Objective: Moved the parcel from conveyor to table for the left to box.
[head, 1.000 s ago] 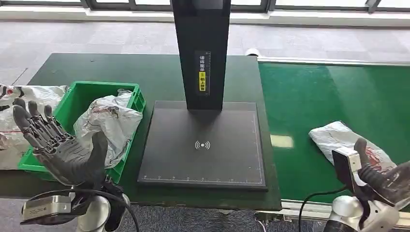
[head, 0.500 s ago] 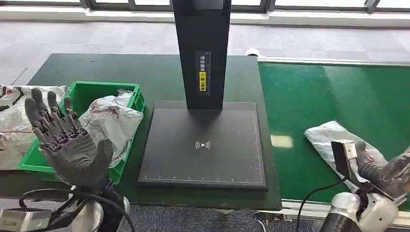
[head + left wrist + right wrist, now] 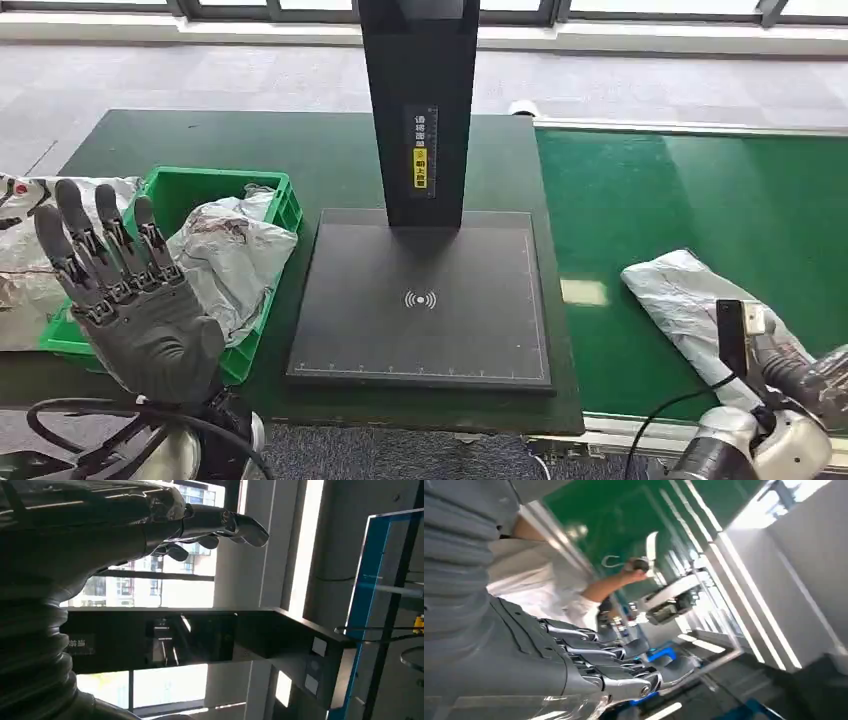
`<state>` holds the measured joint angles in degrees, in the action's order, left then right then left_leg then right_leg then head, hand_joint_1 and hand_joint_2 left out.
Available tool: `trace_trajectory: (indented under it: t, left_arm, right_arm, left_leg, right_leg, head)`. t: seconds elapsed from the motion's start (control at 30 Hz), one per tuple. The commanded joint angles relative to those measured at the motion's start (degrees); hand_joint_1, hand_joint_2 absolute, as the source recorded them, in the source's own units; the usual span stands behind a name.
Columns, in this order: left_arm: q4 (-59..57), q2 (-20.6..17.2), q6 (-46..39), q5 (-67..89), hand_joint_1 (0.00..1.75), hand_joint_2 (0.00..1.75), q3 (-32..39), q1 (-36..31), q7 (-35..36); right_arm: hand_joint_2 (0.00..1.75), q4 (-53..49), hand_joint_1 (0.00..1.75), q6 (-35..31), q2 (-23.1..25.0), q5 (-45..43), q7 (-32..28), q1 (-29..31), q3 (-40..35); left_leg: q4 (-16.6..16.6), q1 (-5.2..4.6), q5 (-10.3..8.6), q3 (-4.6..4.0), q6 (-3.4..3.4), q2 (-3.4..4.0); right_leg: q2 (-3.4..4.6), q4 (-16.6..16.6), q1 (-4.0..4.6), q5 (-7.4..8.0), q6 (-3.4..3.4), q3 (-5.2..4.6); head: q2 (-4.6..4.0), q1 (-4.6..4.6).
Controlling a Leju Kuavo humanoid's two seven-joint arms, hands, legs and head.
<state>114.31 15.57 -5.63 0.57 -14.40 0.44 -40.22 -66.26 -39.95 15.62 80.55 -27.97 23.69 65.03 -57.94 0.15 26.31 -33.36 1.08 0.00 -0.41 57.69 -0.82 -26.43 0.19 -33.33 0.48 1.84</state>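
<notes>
The parcel [image 3: 690, 300], a crumpled grey poly bag, lies on the green conveyor [image 3: 700, 190] near its front edge, just beside the right hand [image 3: 815, 385]. It looks light, soft and slippery, so gathering its bunched middle seems safest. The left hand [image 3: 125, 305] hovers with fingers spread wide; the right hand's fingers are cut off in the head view, but the wrist view shows them open.

The table [image 3: 300, 150] stands on the left and the conveyor [image 3: 700, 200] joins it on the right. On the table, near the middle, lies the scanner plate [image 3: 420, 300], and the post [image 3: 418, 110] rises from its far edge. Left of the plate sits the crate [image 3: 165, 195], with a bag [image 3: 232, 260] inside it. More bags [image 3: 30, 250] lie left of the crate. The parcel [image 3: 690, 300] lies on the conveyor, at its near side, right of the plate.
</notes>
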Motion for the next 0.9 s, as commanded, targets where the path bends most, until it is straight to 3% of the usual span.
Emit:
trace_trajectory:
  t: [0.03,0.07,0.17,0.2,0.3,0.33,0.37,0.9]
  left_arm:
    - [-3.61,2.80,1.79,0.53,0.00,1.75,4.58,1.96,0.22]
    - [-3.19,2.27,1.76,0.06,0.00,1.75,4.71,2.56,0.22]
    - [-3.88,2.48,2.02,1.70,0.00,1.75,3.94,3.11,0.22]
    - [-3.80,2.32,1.65,2.09,0.00,1.75,3.54,3.31,0.22]
    - [-5.40,0.81,0.95,2.47,0.00,1.75,2.48,2.90,0.22]
    - [-6.03,0.58,1.73,2.36,0.00,1.75,2.86,2.29,0.22]
    - [-6.32,0.44,2.30,2.30,0.00,1.75,2.93,2.20,0.22]
    - [-7.67,0.50,2.83,2.25,0.00,1.75,3.26,1.13,0.22]
  right_arm:
    - [0.00,20.74,0.00,-0.05,-9.95,6.09,11.67,4.73,11.03]
    - [0.00,20.51,0.00,-0.05,-9.39,2.68,13.70,1.67,6.91]
    - [0.00,26.26,0.00,-0.05,-11.92,5.92,18.24,3.01,5.39]
    - [1.75,26.09,0.00,-0.05,-11.71,4.79,17.20,2.97,5.60]
    - [1.75,32.72,0.00,-0.05,-13.12,2.73,13.37,4.52,4.75]
    - [1.75,43.44,0.00,-0.05,-15.95,-3.44,6.44,6.88,5.96]
    - [1.75,46.94,0.00,3.18,-16.89,-7.21,2.39,7.87,7.33]
    - [1.75,48.45,0.00,3.22,-17.76,-7.80,2.66,8.46,7.16]
  left_leg:
    - [0.20,0.08,-0.07,0.22,-0.10,-0.02]
    - [0.13,0.03,-0.01,0.20,-0.10,0.04]
    - [0.14,0.05,0.02,0.20,-0.13,0.22]
    - [0.10,-0.01,0.02,0.14,-0.13,0.15]
    - [0.03,0.01,0.04,0.08,-0.13,0.10]
    - [0.12,0.01,0.01,0.16,-0.12,0.21]
    - [0.04,0.04,0.04,0.11,-0.12,0.23]
    - [0.07,0.00,-0.05,0.07,-0.20,0.16]
  right_leg:
    - [-0.01,-0.35,0.08,0.12,0.02,0.32]
    - [0.03,-0.22,0.04,0.08,0.02,0.26]
    - [0.22,-0.29,0.06,0.17,0.03,0.21]
    - [0.14,-0.19,-0.01,0.12,0.04,0.15]
    - [0.08,-0.12,0.01,0.09,0.04,0.10]
    - [0.20,-0.21,0.02,0.14,0.03,0.13]
    - [0.22,-0.16,0.06,0.13,0.04,0.11]
    - [0.14,-0.14,0.01,0.13,0.06,0.08]
  head:
    - [0.00,-0.02]
    - [0.00,0.00]
    - [0.00,-0.02]
    - [0.00,-0.02]
    - [0.00,-0.02]
    - [0.00,-0.02]
    - [0.00,-0.02]
    - [0.00,-0.02]
